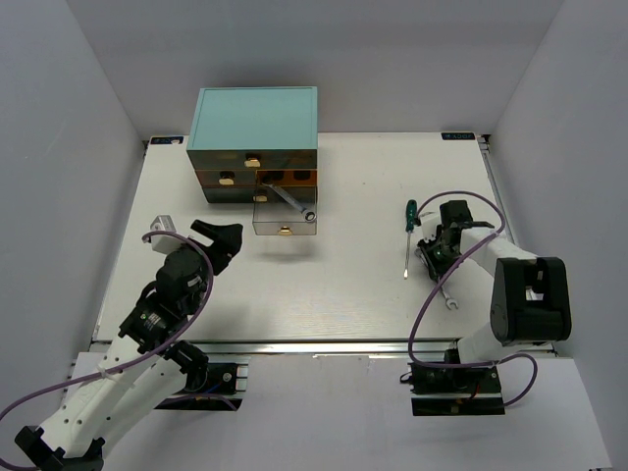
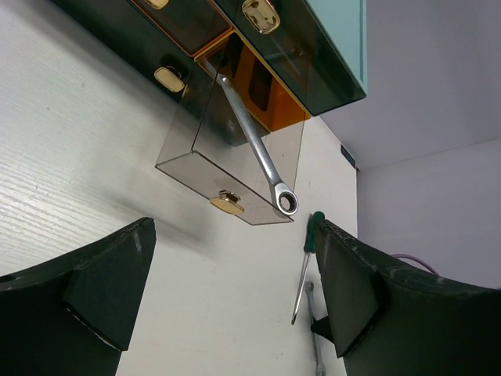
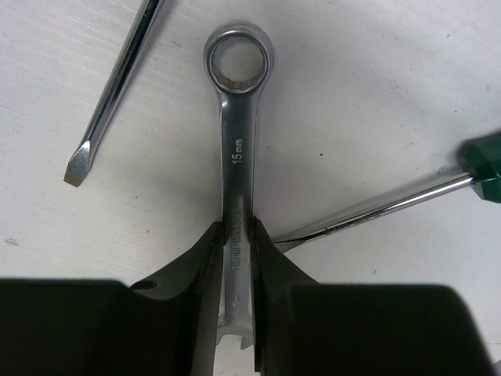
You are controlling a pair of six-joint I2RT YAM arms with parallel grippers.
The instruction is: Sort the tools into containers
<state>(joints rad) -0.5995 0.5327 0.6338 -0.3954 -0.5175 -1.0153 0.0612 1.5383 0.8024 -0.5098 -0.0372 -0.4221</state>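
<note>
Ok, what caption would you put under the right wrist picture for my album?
Right gripper pinches a silver wrench beside a flat-tipped screwdriver.

Top camera: above and behind my bases, looking down on the whole white bench [image 1: 343,285]. Left wrist camera: raised, mid-range, facing the teal-topped boxy cabinet [image 2: 340,31], which both views share. Right wrist camera: very close, pointing down at the bench.

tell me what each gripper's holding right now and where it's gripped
The right gripper pinches the silver wrench by its shaft, close to the open end. The left gripper is open and holds nothing.
</note>
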